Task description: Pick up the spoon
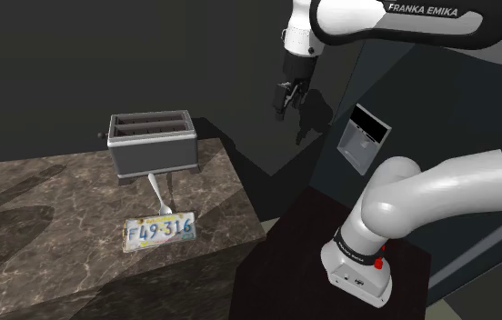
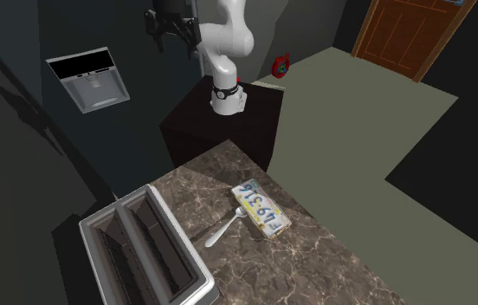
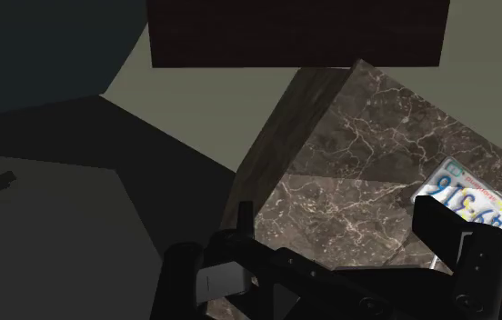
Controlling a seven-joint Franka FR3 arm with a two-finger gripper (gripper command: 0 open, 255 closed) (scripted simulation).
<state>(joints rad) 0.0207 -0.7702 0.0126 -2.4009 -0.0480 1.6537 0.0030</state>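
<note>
A silver spoon (image 1: 158,189) lies on the dark marble counter (image 1: 40,209), its handle reaching toward the grey toaster (image 1: 152,143) and its bowl touching a blue-lettered licence plate (image 1: 159,231). From the second exterior view the spoon (image 2: 226,225) lies between the toaster (image 2: 142,251) and the plate (image 2: 259,208). My gripper (image 1: 284,102) hangs high in the air, well off the counter's edge on the shoulder view's right, far from the spoon. Its fingers stand apart with nothing between them. In the wrist view the gripper (image 3: 338,223) looks down on the counter's corner (image 3: 349,155) and the plate (image 3: 472,195).
The dark box stand (image 2: 229,130) sits beside the counter's end. A grey wall panel with a black screen (image 2: 90,78) is mounted on the dark wall near the arm. A wooden door (image 2: 410,35) and a small red object (image 2: 280,63) lie beyond on the olive floor.
</note>
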